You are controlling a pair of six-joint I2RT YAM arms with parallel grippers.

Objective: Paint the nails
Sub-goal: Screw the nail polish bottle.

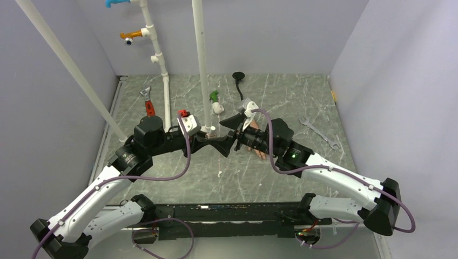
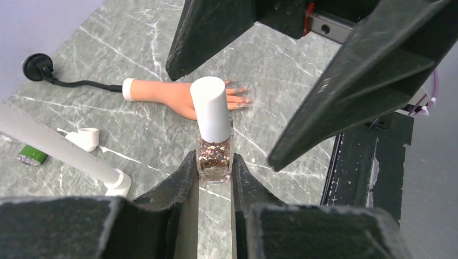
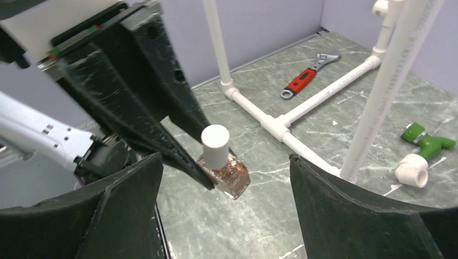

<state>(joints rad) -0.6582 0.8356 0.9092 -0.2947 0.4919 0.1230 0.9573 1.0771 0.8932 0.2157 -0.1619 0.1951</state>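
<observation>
Near the far-left corner of the desk a red-handled adjustable wrench [image 1: 147, 102] is lying flat, just beside the white PVC pipe frame [image 1: 166, 100] that is standing up from the far half of the desk. The left arm is reaching in from the near-left corner toward the middle, and the left gripper [image 2: 215, 167] is clenching the glass base of a nail polish bottle [image 2: 214, 156] full of glitter flakes, one finger pressing on each side. The bottle is standing upright in that grip, its white cap [image 2: 210, 108] on and pointing up. Toward the far edge, behind the grippers, a green and white pipe fitting [image 1: 216, 101] is resting on the marble-patterned surface. The right gripper [image 3: 226, 158] is hanging with its jaws spread wide on either side of the cap, touching neither cap nor glass. Just right of the desk's middle, partly under the right arm, the peach mannequin hand [image 2: 173, 94] is lying flat with its fingers pointing toward the near edge and its black stem [image 2: 81, 83] trailing toward the far edge. The nails [image 2: 241, 101] are sitting at the fingertips, well apart from the bottle and too small to tell whether any polish is on them. Nearer the right edge a silver spanner [image 1: 318, 131] is lying alone
</observation>
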